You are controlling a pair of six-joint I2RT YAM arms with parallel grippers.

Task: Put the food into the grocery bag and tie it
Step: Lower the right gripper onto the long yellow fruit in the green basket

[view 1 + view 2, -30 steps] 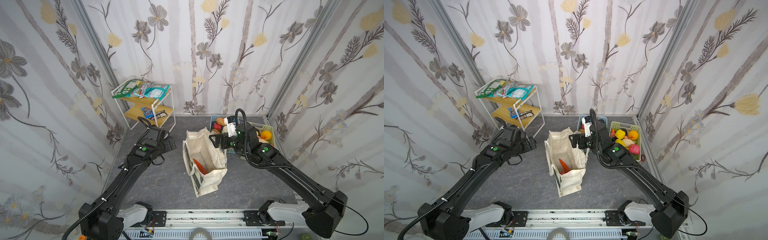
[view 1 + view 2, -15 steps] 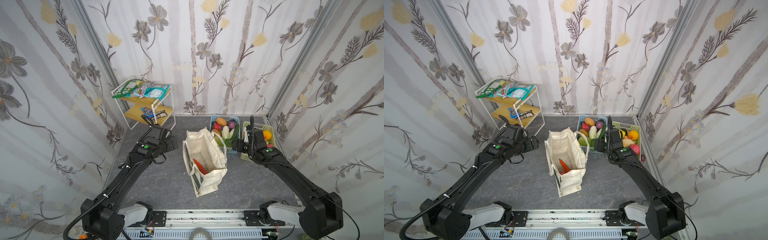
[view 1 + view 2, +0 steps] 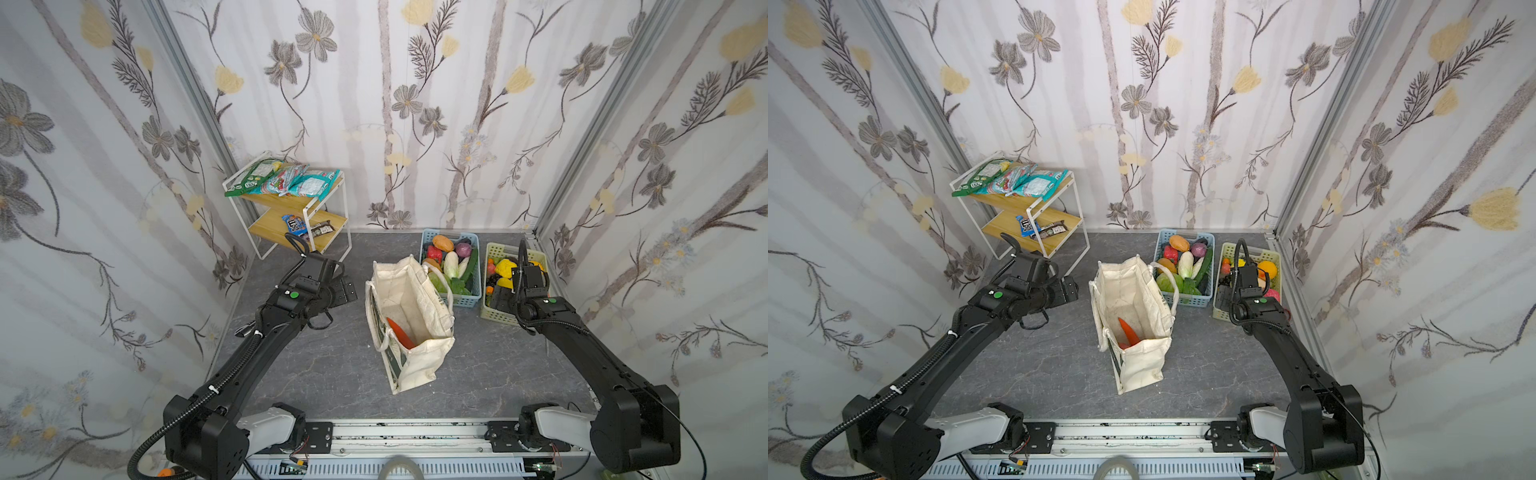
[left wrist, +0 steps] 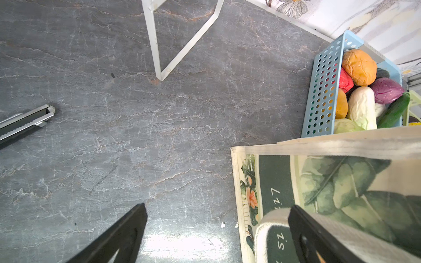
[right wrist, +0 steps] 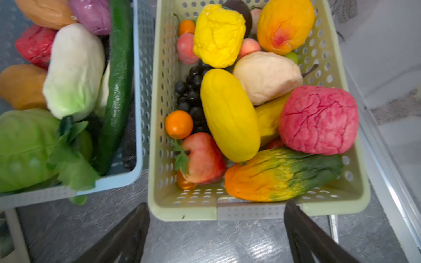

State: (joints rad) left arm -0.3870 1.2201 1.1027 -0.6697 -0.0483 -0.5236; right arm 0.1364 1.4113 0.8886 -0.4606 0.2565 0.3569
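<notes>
Bag (image 3: 398, 291) stands upright and open-mouthed in the middle of the grey tabletop (image 3: 324, 374), between the two arms. One carrot (image 3: 400, 332) lies tilted inside it, at the bottom. The rest of the food sits outside the bag. A blue basket (image 3: 465, 302) just beyond the bag's far right corner holds a cabbage (image 5: 22, 145), a cucumber (image 5: 116, 91) and other vegetables. A green basket (image 5: 182, 209) stands just beside it on the right, filled with fruit, among them a melon (image 5: 230, 113), a pink-red fruit (image 5: 319, 120) and grapes (image 5: 191, 95). In the far left corner stands a rack (image 3: 270, 226), with packets (image 3: 286, 183) on its top shelf and two bars (image 3: 305, 226) on the lower one.

The left gripper (image 3: 347, 291) hangs above the tabletop just left of the bag's far end. Its fingers (image 4: 127, 234) are wide apart with nothing between them. In the left wrist view one of them crosses in front of the bag's printed side and strap (image 4: 268, 225); whether it touches the cloth cannot be told. The right gripper (image 5: 216, 205) hangs over the near end of the green basket. Its fingers are spread wide and empty, with one tip at the left corner of the basket's near wall and the other in front of that wall, right of its middle, in the right wrist view.
</notes>
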